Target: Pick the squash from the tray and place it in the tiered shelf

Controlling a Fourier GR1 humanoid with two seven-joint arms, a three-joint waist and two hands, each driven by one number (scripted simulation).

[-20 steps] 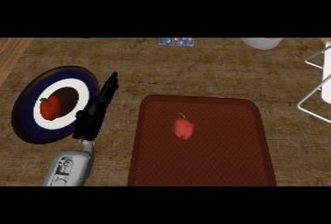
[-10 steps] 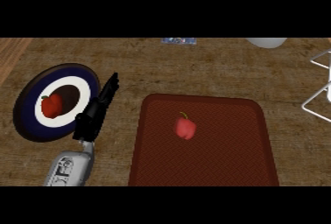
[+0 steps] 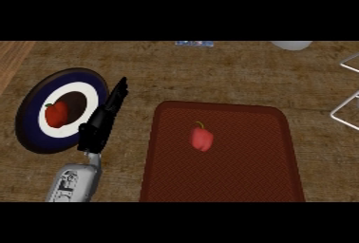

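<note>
A small red fruit with a green stem [image 3: 201,138] lies near the middle of the dark red tray [image 3: 231,185]; it looks like a pepper rather than a squash. My left hand [image 3: 105,116] stands edge-on left of the tray, fingers straight and pointing away, holding nothing. It sits between the tray and a plate. The white wire frame of the tiered shelf [image 3: 347,102] shows at the right edge, mostly cut off. My right hand is out of view.
A blue and white round plate [image 3: 35,135] at the left holds another red pepper-like fruit [image 3: 56,113]. A white object [image 3: 291,45] and a small blue item [image 3: 194,43] lie at the far edge of the wooden counter.
The view has shifted slightly, so the shelf frame sits nearer the right edge. My left hand and the fruit on the tray keep their places.
</note>
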